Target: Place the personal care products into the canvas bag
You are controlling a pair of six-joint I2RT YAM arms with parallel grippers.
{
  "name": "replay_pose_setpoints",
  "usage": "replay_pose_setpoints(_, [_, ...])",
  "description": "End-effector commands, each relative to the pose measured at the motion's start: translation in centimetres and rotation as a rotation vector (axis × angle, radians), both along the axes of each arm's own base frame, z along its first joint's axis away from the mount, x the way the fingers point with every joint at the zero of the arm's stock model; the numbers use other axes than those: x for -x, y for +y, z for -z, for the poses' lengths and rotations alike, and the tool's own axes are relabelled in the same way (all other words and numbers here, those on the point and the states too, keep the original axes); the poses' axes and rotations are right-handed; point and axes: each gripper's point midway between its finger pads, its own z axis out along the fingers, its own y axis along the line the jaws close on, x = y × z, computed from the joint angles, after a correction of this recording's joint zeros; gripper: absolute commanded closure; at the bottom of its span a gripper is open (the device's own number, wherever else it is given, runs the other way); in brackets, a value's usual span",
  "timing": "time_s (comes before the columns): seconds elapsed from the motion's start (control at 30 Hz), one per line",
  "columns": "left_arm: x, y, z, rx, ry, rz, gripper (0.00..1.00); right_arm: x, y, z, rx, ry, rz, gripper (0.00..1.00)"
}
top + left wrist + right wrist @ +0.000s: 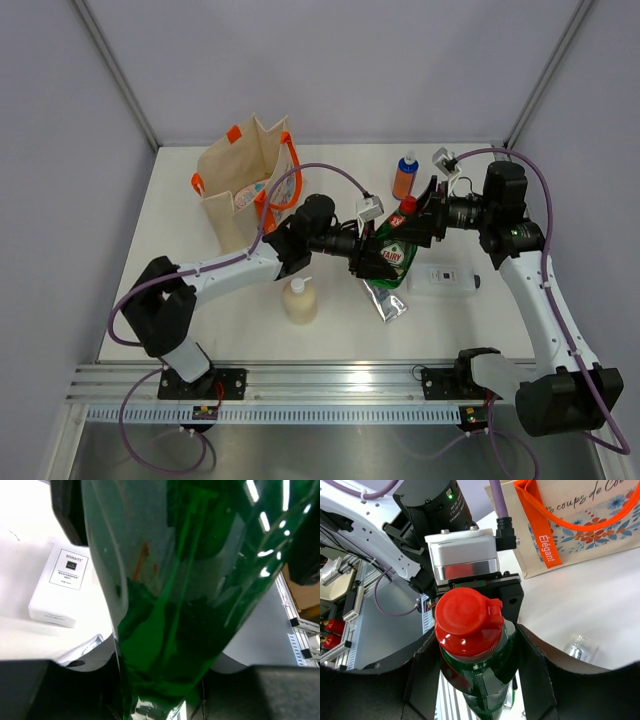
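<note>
The green red-capped bottle hangs tilted above the table's middle, held between both grippers. My left gripper is shut on its lower body, which fills the left wrist view. My right gripper is closed round its shoulder just under the red cap. The canvas bag stands open at the back left. On the table are the cream pump bottle, the silver tube, the flat white bottle and the orange blue-topped bottle. The peach bottle is not in view.
The bag's printed side and an orange handle show behind the left arm in the right wrist view. The flat white bottle lies just to the right of the held bottle. A metal rail runs along the near edge. White walls close in the sides.
</note>
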Motion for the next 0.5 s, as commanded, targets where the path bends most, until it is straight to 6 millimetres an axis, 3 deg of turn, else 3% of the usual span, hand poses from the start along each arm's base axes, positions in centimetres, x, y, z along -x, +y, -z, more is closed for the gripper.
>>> replay_pose_setpoints(0.0, [0.1, -0.9, -4.6, 0.113, -0.048, 0.028, 0.86, 0.2, 0.4, -1.5, -0.024, -0.093, -0.039, 1.0])
replay_pose_setpoints(0.07, [-0.1, -0.3, -4.8, 0.108, -0.049, 0.016, 0.97, 0.1, 0.3, -1.1, -0.015, -0.09, -0.034, 0.92])
replay_pose_setpoints(0.13, [-0.5, 0.4, -4.9, 0.105, -0.046, 0.001, 1.0, 0.0, 0.2, -0.7, 0.004, -0.087, -0.022, 0.72])
replay_pose_setpoints(0.17, [-1.0, 1.4, -5.0, 0.096, -0.039, -0.021, 1.0, -0.1, 0.1, -0.6, 0.016, -0.104, -0.016, 0.5])
replay_pose_setpoints(0.23, [-1.7, 2.6, -4.9, 0.08, -0.049, -0.054, 1.0, -0.3, -0.1, -0.6, 0.038, -0.127, 0.005, 0.21])
replay_pose_setpoints(0.27, [-2.2, 4.0, -4.6, 0.046, -0.034, -0.085, 1.0, -0.4, -0.2, -0.6, 0.048, -0.139, 0.015, 0.01])
replay_pose_setpoints(0.33, [-3.2, 5.5, -4.3, 0.008, -0.057, -0.127, 1.0, -1.0, -0.6, -1.0, 0.073, -0.175, 0.051, 0.0])
replay_pose_setpoints(0.43, [-5.6, 9.3, -4.7, -0.068, -0.072, -0.239, 1.0, -1.8, -1.2, -2.1, 0.086, -0.212, 0.093, 0.0])
replay_pose_setpoints(0.47, [-6.6, 11.3, -4.0, -0.122, -0.039, -0.293, 1.0, -1.8, -1.4, -2.3, 0.083, -0.216, 0.093, 0.01])
